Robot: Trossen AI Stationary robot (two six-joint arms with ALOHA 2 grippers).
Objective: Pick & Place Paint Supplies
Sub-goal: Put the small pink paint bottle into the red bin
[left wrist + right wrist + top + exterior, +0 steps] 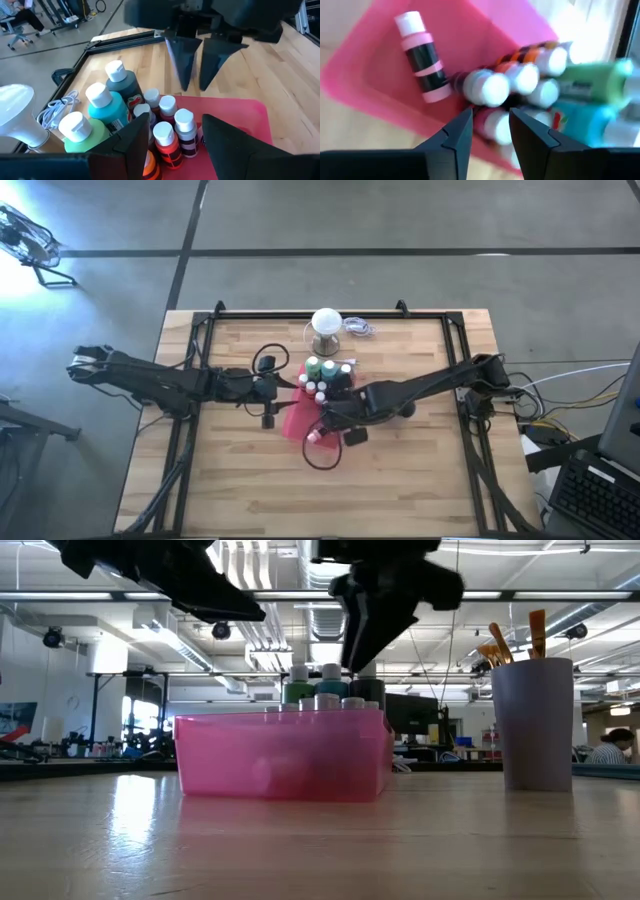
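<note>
Right claw [195,67] parted above pink tray [240,112]; bottles [167,127] half hidden; left claw [172,150] parted.

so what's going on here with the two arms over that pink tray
Both arms hang over the pink tray mid-table, where small white-capped paint bottles stand beside larger green and teal bottles. The right gripper is above the small bottles, fingers apart, holding nothing. One pink bottle lies flat in the tray. The left gripper hovers alongside, open and empty.
</note>
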